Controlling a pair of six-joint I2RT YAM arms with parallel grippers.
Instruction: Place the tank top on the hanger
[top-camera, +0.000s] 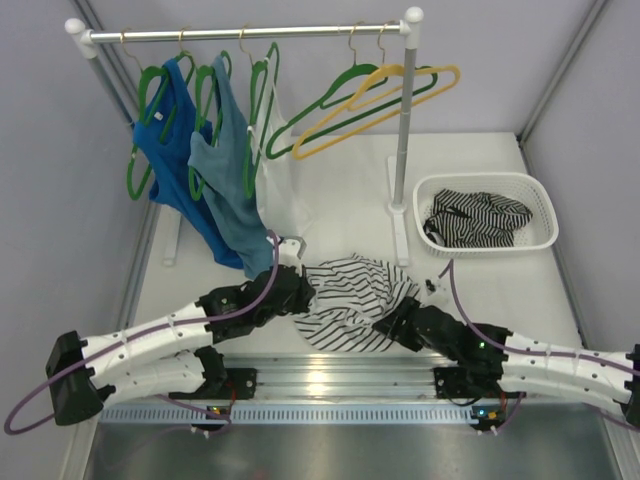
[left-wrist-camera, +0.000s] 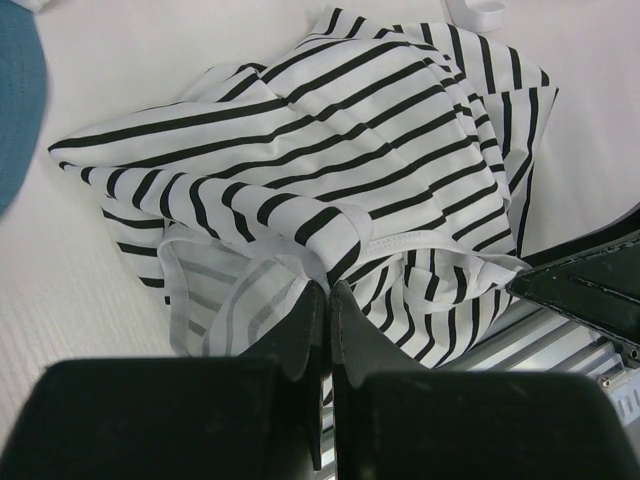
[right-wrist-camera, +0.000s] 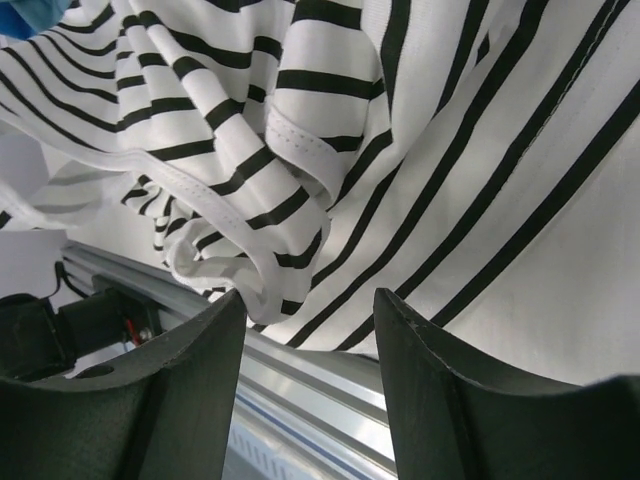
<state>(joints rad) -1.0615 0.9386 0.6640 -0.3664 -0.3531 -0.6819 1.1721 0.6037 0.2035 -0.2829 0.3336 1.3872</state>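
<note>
The tank top lies bunched on the desk in front of the rack. The left tool is clamped on its hem. The right tool gapes halfway, empty. Find a strap opening before approaching the hanger.

No words, brand marks, numbers or signs can be read in any of the views. The tank top bears only plain black stripes on white, and its hem shows bare stitching with no printed tag to read.
</note>
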